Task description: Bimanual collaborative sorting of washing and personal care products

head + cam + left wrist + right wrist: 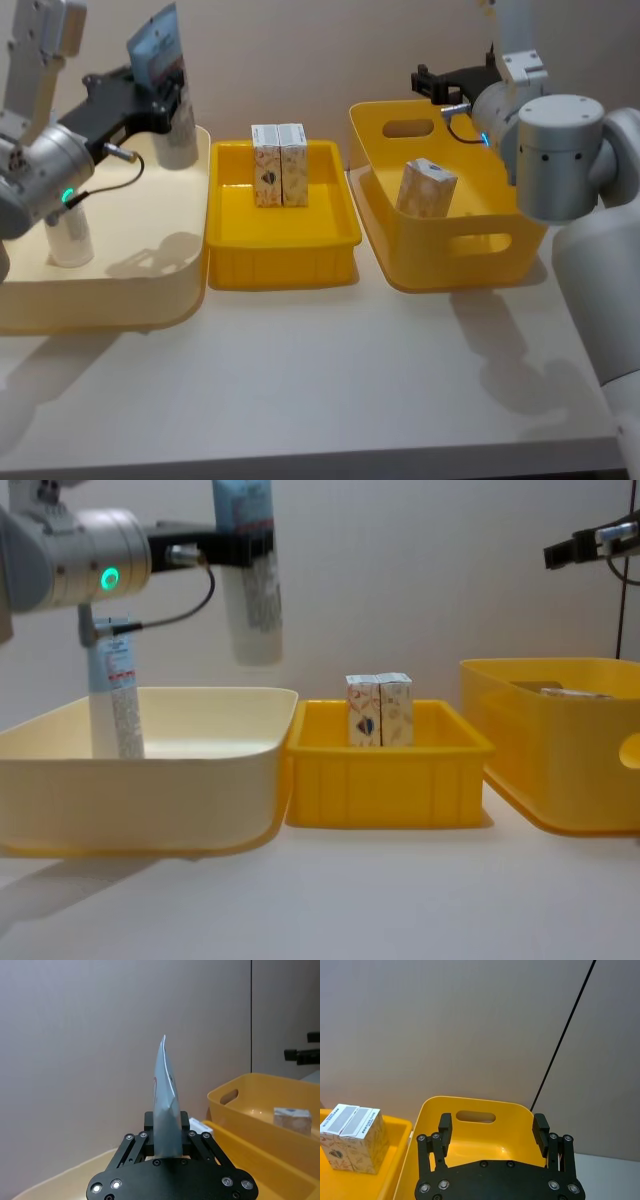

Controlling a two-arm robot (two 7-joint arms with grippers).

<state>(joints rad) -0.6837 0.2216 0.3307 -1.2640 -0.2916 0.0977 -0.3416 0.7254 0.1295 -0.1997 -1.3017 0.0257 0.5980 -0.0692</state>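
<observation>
Plain grey-beige wall (300, 60) behind; thin dark line (251, 1015) running down it; white tabletop (300, 390), soft shadows.

White table (330, 380), 3 containers: cream bin (120, 310) left, yellow crate (280, 265) middle, yellow handled bin (450, 262) right

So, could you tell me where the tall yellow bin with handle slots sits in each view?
Head: tall yellow bin, right of centre.
Left wrist: beyond the left gripper and its tube, bin at.
Right wrist: directly past the open right gripper, bin at.
Chest: right edge.
Landmark: the paired cartons beside it.
</observation>
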